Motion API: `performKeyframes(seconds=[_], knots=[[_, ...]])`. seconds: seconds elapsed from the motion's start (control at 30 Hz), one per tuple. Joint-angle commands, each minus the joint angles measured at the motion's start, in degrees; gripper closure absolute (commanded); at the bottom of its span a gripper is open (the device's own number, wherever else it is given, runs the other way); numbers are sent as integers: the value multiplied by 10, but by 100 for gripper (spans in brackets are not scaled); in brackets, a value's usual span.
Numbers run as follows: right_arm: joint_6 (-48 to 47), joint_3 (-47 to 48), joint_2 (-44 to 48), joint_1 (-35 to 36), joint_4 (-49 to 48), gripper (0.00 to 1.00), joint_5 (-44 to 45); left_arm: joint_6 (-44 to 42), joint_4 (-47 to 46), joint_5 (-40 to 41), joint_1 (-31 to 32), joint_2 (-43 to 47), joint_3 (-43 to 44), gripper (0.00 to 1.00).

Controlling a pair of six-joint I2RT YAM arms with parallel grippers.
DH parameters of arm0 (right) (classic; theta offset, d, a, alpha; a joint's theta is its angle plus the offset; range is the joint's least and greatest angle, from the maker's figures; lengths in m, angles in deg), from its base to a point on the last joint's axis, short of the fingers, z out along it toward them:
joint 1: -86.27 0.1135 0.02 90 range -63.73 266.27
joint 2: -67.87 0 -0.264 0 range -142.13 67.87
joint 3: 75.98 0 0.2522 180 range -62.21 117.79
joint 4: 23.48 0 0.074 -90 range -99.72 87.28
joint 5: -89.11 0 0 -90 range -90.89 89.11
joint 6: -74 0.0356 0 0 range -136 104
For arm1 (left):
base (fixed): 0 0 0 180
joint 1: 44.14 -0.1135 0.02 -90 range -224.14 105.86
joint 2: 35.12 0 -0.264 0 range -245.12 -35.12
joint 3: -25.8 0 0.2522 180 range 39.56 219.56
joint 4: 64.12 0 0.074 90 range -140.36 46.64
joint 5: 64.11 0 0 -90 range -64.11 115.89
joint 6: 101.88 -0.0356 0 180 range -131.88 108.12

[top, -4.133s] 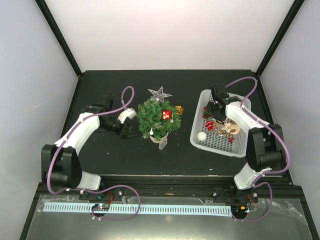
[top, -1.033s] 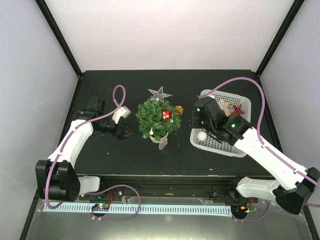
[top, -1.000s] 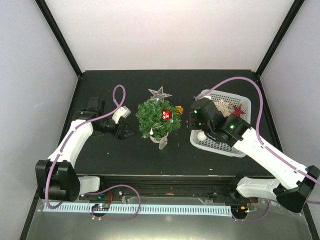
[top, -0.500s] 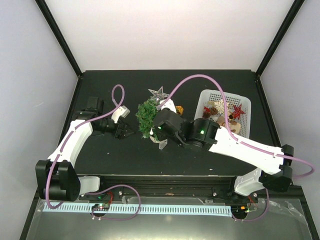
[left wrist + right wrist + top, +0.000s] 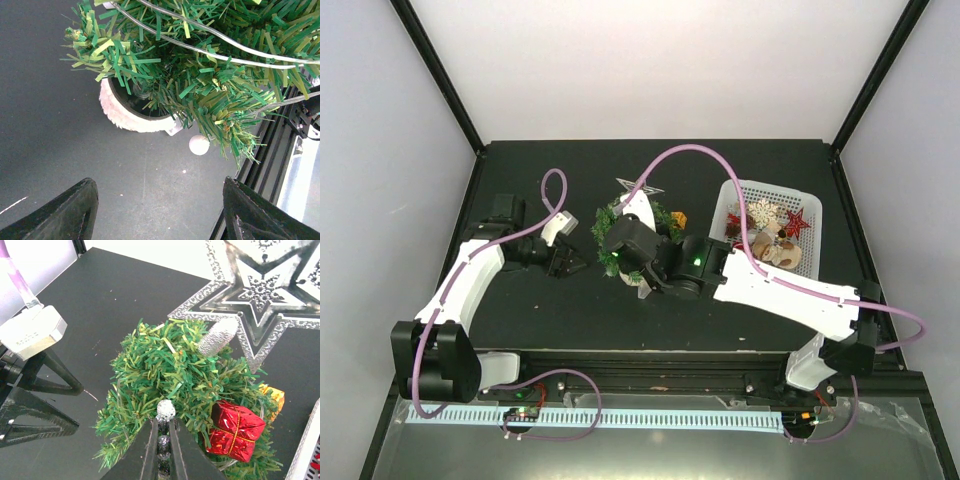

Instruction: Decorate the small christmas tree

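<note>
Silver glitter bead in right claw over bristly small christmas tree.

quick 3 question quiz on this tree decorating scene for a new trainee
1. True or false: the left gripper is shut on the small christmas tree.
2. What is the right gripper pinching at the tree? A) red gift B) small silver ornament C) white ball
3. Fill in: the spare ornaments sit in the white ____ on the robot's right.
Key: 1 false, its jaws stand open beside the tree. 2 B. 3 basket.
</note>
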Motion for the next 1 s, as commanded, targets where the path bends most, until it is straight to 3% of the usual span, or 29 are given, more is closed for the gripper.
performKeyframes(seconds=[0.0,0.1,0.27,0.47,0.6,0.7,0.97], knots=[[-34,-7,-4,20,-50,90,72,-1,-8,-14,-6,11,0,31],[-68,-21,0,40,-82,90,92,-2,-8,-17,-7,10,0,31],[-194,-56,-12,95,-168,90,199,-2,-8,-19,-8,8,1,31],[-272,-90,-42,100,-230,90,269,-3,-8,-19,-10,9,0,31],[-374,-142,-49,101,-343,90,315,-2,-8,-20,-11,6,1,31],[-445,-174,-51,99,-423,90,330,-2,-8,-20,-11,4,2,31],[-523,-203,-52,92,-520,90,328,-2,-9,-22,-12,1,2,31]])
